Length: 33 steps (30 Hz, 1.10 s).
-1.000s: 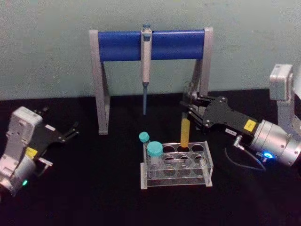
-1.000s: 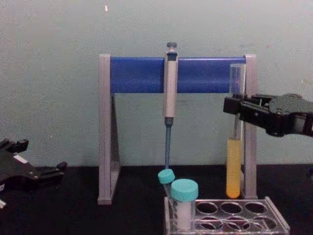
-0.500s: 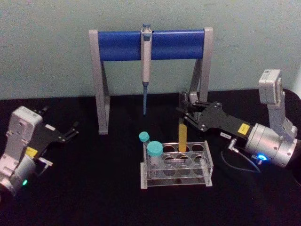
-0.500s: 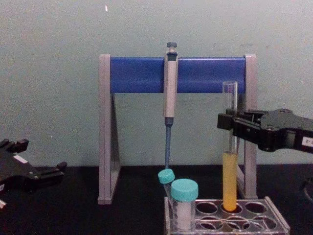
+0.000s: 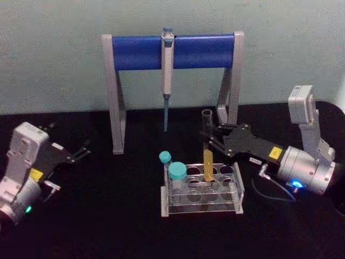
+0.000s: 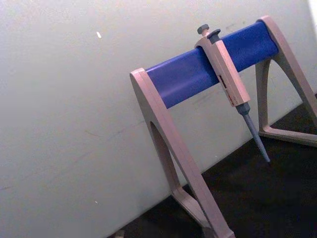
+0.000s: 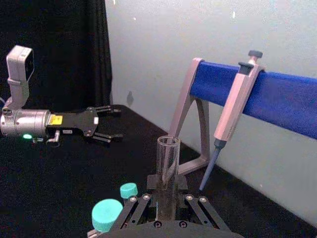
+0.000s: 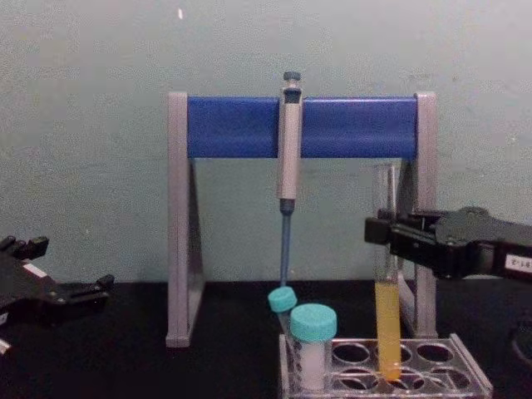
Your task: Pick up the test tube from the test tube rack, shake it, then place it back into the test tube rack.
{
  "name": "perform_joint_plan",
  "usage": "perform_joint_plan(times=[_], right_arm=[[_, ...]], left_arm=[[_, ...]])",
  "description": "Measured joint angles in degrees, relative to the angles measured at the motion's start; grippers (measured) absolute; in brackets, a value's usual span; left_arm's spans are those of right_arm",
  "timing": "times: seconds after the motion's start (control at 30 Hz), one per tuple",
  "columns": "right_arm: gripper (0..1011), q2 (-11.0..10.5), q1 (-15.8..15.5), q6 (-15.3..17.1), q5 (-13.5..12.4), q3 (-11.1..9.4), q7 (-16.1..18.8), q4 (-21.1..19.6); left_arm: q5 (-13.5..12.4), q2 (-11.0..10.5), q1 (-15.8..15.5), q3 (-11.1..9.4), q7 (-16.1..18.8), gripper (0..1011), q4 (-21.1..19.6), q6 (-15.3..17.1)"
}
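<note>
The test tube (image 5: 207, 141) stands upright, a long clear glass tube with yellow-orange liquid in its lower part. My right gripper (image 5: 208, 136) is shut on its middle, reaching in from the right. The tube's round bottom sits inside a back-row hole of the clear test tube rack (image 5: 199, 208). From the chest, the test tube (image 8: 387, 316) dips below the rim of the rack (image 8: 474, 374), with the right gripper (image 8: 384, 235) across it. The right wrist view has the tube's open mouth (image 7: 168, 148) between my fingers. My left gripper (image 5: 81, 151) rests open at the far left.
Two teal-capped tubes (image 5: 177, 172) stand in the rack's left end. Behind the rack is a grey-and-blue pipette stand (image 5: 172, 51) with a grey pipette (image 5: 167, 75) hanging from its bar. The stand's right leg (image 5: 230, 91) is close behind my right gripper.
My right gripper came down and slightly left with the test tube. The tube's bottom went from above the rack into a back-row hole. The left arm stayed still.
</note>
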<state>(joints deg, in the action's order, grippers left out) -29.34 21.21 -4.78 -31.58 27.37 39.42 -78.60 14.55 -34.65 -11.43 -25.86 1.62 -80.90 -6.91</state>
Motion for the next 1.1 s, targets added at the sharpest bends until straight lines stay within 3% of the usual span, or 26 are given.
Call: perform_joint_plan(times=[1.1], right_arm=[[234, 0.83, 1.15, 1.56, 1.23, 1.31, 0.35, 3.70]], left_arm=[[0.00, 0.00, 0.00, 0.00, 0.00, 1001, 0.00, 0.00]])
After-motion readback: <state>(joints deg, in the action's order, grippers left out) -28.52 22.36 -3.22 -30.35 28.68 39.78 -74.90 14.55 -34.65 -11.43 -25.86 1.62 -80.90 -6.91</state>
